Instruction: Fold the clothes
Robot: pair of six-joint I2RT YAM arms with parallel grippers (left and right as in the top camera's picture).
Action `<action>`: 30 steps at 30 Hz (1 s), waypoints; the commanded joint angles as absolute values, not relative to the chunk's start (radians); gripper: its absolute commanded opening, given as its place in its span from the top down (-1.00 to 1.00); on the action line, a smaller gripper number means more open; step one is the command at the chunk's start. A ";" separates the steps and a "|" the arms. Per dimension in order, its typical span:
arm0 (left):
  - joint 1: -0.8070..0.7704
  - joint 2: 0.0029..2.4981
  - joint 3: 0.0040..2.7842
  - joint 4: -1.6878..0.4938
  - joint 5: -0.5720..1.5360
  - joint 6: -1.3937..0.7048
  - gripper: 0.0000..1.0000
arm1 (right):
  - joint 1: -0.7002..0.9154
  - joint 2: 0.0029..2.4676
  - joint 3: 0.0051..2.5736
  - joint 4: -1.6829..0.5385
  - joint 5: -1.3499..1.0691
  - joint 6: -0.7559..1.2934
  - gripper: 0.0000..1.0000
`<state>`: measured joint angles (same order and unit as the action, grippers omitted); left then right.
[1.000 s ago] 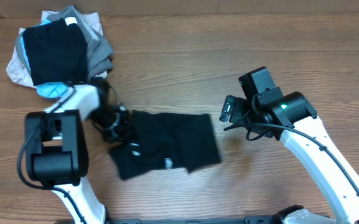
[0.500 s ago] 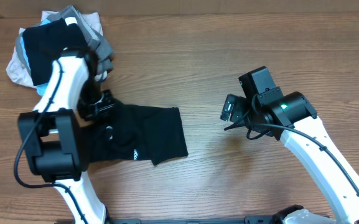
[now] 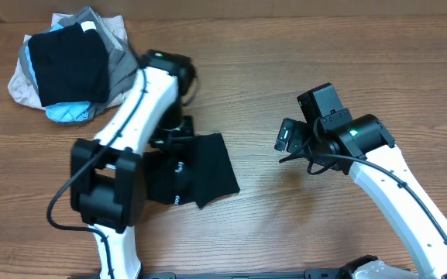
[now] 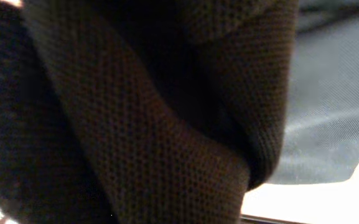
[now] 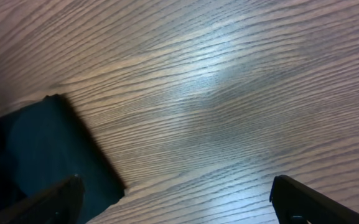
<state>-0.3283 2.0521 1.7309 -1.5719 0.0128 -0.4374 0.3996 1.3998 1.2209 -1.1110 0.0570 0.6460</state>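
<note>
A stacked pile of black, grey, beige and light-blue garments (image 3: 64, 66) sits well to the left of the left hand (image 3: 170, 139) and beyond it, apart from the work. That hand is at the upper-left edge of the black soft fabric shirt with small white lettering (image 3: 200, 167). The shirt lies rumpled and partly doubled on the wooden table (image 3: 285, 62), spreading to the hand's right and back toward the robot. Dark knit folds fill the left wrist view and hide the fingers, but this hand is clamped on the cloth. Well to the right, the right hand (image 5: 179, 202) hovers over bare wood, fingers spread wide and empty. The fold looks mid-way. Next, the lifted edge needs laying flat and square, perhaps with the right hand steadying the free side.
</note>
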 commanded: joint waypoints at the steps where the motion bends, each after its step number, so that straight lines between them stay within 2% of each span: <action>1: -0.390 2.059 1.752 -1.574 0.019 -0.480 0.91 | 0.397 1.405 1.230 -1.110 0.070 0.639 -1.00; 7: -0.458 2.059 1.751 -1.539 0.032 -0.507 0.85 | 0.397 1.405 1.230 -1.114 0.070 0.640 -1.00; 11: -0.467 2.059 1.751 -1.525 0.072 -0.524 0.87 | 0.397 1.405 1.230 -1.113 0.066 0.640 -1.00; 19: -0.482 2.059 1.736 -1.441 0.179 -0.524 0.77 | 0.397 1.405 1.230 -1.113 0.066 0.640 -1.00; 20: -0.484 2.059 1.733 -1.439 0.182 -0.524 0.62 | 0.397 1.405 1.230 -1.113 0.066 0.640 -1.00; 23: -0.492 2.059 1.721 -1.439 0.181 -0.523 -0.38 | 0.397 1.405 1.230 -1.113 0.066 0.640 -1.00; 25: -0.499 2.059 1.721 -1.434 0.187 -0.524 -0.48 | 0.397 1.405 1.230 -1.113 0.066 0.640 -1.00; 30: -0.524 2.059 1.721 -1.381 0.284 -0.493 -0.52 | 0.397 1.405 1.230 -1.113 0.066 0.640 -1.00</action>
